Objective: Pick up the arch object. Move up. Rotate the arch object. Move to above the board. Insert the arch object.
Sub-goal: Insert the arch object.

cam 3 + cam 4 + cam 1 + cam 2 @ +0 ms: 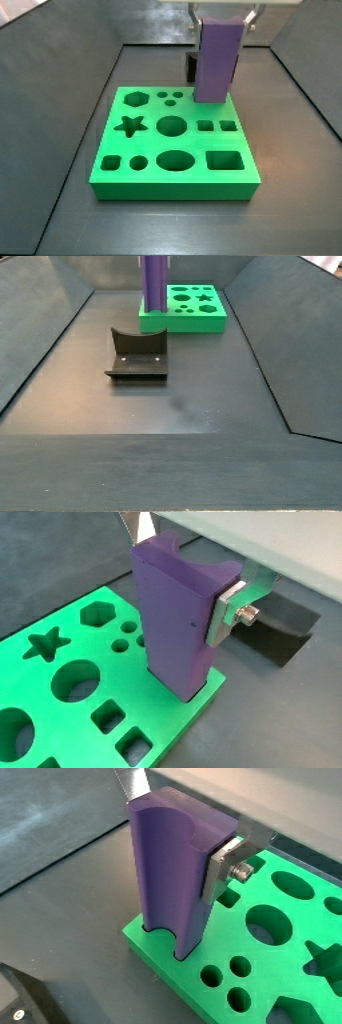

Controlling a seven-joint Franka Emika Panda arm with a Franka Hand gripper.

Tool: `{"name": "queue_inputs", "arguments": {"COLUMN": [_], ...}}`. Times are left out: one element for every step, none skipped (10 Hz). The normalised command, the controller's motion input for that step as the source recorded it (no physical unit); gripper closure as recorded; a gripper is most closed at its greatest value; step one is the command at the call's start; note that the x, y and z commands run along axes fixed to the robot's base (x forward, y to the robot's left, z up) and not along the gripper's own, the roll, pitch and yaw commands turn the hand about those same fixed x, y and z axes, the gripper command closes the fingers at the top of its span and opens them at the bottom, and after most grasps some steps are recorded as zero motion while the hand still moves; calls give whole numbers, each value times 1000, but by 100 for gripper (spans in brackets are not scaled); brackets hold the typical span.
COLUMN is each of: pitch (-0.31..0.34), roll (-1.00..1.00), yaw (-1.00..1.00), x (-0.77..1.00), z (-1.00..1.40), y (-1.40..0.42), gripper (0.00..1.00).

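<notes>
The purple arch object stands upright, with my gripper shut on its upper end. One silver finger presses its flat side, and the opposite finger shows behind it. The arch object's lower end sits in the arch-shaped hole at a corner of the green board. In both side views the arch object rises straight from the board's edge on the fixture's side. My gripper is right above it. How deep the arch object sits in the hole is hidden.
The dark fixture stands on the floor beside the board, also in a wrist view. Star, hexagon, round and square holes cover the board's top. Sloping dark walls enclose the floor.
</notes>
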Motion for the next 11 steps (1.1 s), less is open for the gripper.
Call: {"name": "queue_inputs", "arguments": {"pitch": [0,-6,-107,-157,-101,-57,-27,-46,-93,-23,0], "roll": [0,0,87,163,183,190,143,79,0,-14,0], "yaw": [0,0,17,49,71,80,40,0,0,-46,0], "x": [0,137,66,43,74,106,160,160,134,89,0], "z": [-163,-320,-577,-729,-746,-743,-769,-789,-794,-194,0], "y": [0,0,0,9,0,0,0,0,0,0,0], "gripper": [100,100,100,100,100,100,100,100,100,100,100]}}
